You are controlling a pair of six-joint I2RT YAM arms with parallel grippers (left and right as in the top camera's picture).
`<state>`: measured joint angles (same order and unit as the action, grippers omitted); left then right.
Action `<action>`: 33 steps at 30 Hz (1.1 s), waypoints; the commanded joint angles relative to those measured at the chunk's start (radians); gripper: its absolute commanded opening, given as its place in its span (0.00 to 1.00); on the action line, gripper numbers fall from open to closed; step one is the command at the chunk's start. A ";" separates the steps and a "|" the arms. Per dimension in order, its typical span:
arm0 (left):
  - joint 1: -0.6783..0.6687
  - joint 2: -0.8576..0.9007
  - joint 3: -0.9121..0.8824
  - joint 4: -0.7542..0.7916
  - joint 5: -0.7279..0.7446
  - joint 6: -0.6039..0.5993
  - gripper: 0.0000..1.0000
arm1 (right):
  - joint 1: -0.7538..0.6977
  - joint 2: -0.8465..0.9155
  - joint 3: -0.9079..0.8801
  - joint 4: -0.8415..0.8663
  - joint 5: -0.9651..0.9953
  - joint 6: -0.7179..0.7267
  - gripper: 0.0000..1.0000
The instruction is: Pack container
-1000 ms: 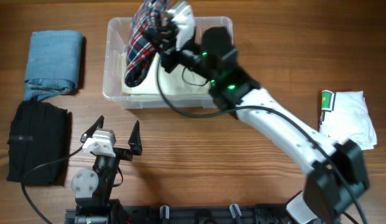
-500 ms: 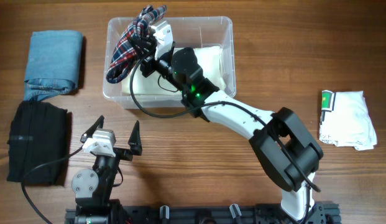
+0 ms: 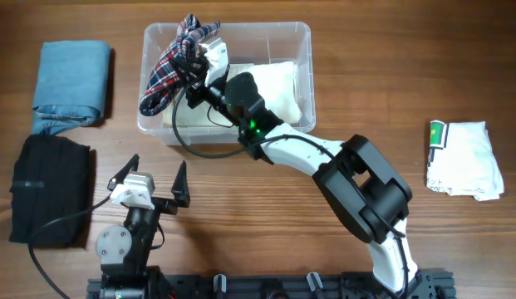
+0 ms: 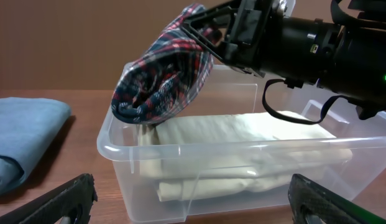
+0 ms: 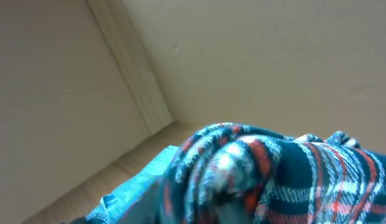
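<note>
While your right gripper (image 3: pixel 195 60) is clamped on the plaid cloth (image 3: pixel 162 76), overhead hides its height. The left wrist view shows the bundle hanging over the left end of the container (image 3: pixel 304 50), low end in the air above the cream folded garment (image 4: pixel 242 134) inside. The container sits far-centre on the table, long axis left-right. Your left gripper (image 3: pixel 159 161) is splayed wide, empty.

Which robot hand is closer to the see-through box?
Right. The right gripper holds a plaid cloth over the box. The left gripper is open, apart from it, over the table.
</note>
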<state>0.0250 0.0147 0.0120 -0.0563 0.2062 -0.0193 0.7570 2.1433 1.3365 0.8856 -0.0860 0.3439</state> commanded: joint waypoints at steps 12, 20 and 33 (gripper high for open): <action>-0.005 -0.005 -0.006 -0.001 -0.006 0.012 1.00 | 0.047 -0.173 0.021 -0.127 -0.049 -0.112 1.00; -0.005 -0.005 -0.006 -0.001 -0.006 0.012 1.00 | -0.131 -0.403 0.142 -1.094 -0.202 -0.268 1.00; -0.005 -0.005 -0.006 -0.001 -0.006 0.012 1.00 | -0.217 -0.341 0.222 -1.292 0.042 -0.211 0.74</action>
<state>0.0250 0.0147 0.0120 -0.0563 0.2062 -0.0193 0.5396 1.7683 1.5383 -0.3904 -0.1215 0.1333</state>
